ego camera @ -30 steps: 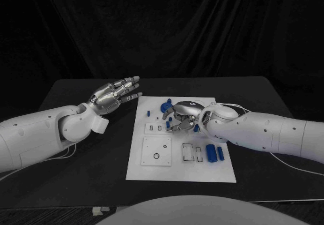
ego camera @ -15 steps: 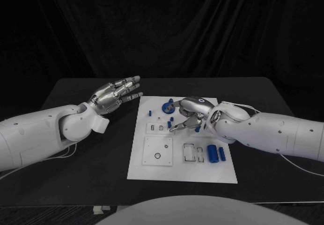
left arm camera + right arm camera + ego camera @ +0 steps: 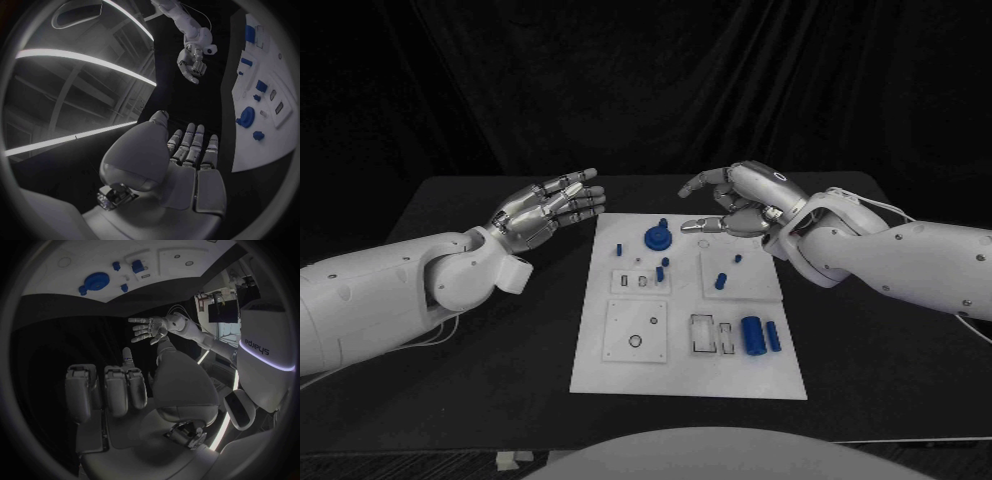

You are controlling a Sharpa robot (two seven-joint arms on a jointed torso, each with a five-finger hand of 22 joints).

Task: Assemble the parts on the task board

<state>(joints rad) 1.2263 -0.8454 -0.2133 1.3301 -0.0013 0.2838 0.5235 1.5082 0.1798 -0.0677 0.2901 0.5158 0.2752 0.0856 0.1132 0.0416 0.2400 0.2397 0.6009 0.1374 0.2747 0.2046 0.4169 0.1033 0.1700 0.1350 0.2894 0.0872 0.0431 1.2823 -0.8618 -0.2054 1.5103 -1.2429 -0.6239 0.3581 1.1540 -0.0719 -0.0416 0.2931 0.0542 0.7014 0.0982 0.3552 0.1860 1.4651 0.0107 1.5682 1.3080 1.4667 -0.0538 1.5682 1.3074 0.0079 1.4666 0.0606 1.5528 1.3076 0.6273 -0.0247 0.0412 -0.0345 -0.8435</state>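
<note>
Right robot hand now lifted off the task board, fingers curled, empty; left robot hand spread, empty.

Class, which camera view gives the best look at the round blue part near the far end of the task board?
The head view: the round blue part sits unobstructed on the task board, seen from above with its neighbours. The left wrist view shows it small and side-on; the right wrist view shows it clearly but distorted near the rim.

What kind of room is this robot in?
Probably a robot test lab or studio: a black table against black curtains, a white task board with blue parts, and long ceiling lights.
</note>
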